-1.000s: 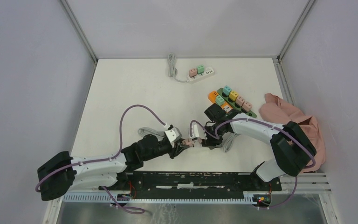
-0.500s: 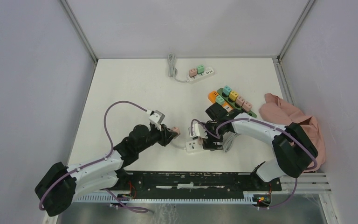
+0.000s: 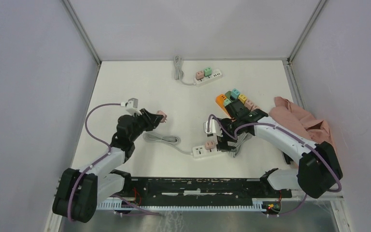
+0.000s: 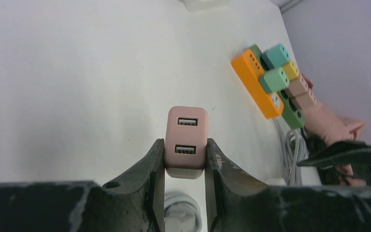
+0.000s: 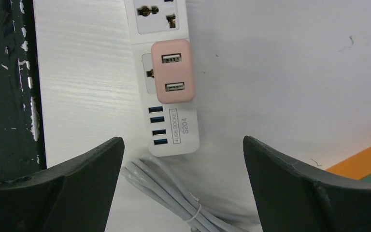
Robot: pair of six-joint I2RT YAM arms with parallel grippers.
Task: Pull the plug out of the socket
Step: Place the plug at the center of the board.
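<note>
You have two pink plugs to account for. The pulled pink plug [image 4: 186, 130] is clamped between the fingers [image 4: 152, 166] of your left claw [image 3: 155, 117], left of centre and well apart from the near power strip [image 3: 204, 151]. It shows two USB ports on its face. The seated pink plug [image 5: 173, 77] sits in that white strip, also with two USB ports. Beside it the strip has one bare socket and a row of four blue USB ports, and its label ends in "S204". The smaller writing next to that is too fine to read surely. Your right claw [image 5: 182, 141] hangs over the seated plug with its fingers wide apart, gripping nothing. A grey cable [image 3: 162, 138] lies between the two claws. There are four strips in all: the near one, a far power strip [image 3: 207, 77] carrying one pink and one green plug, and an orange strip [image 4: 257, 89] lying against a dark green strip [image 4: 290, 108], the orange one bearing one green plug and the green one several coloured plugs. One pink cloth [image 3: 304, 125] is heaped at the right edge. The white worktop [image 3: 125, 82] opens far and left of the left claw, up to the left wall. The right claw is hemmed in by the orange strip and the cloth.
</note>
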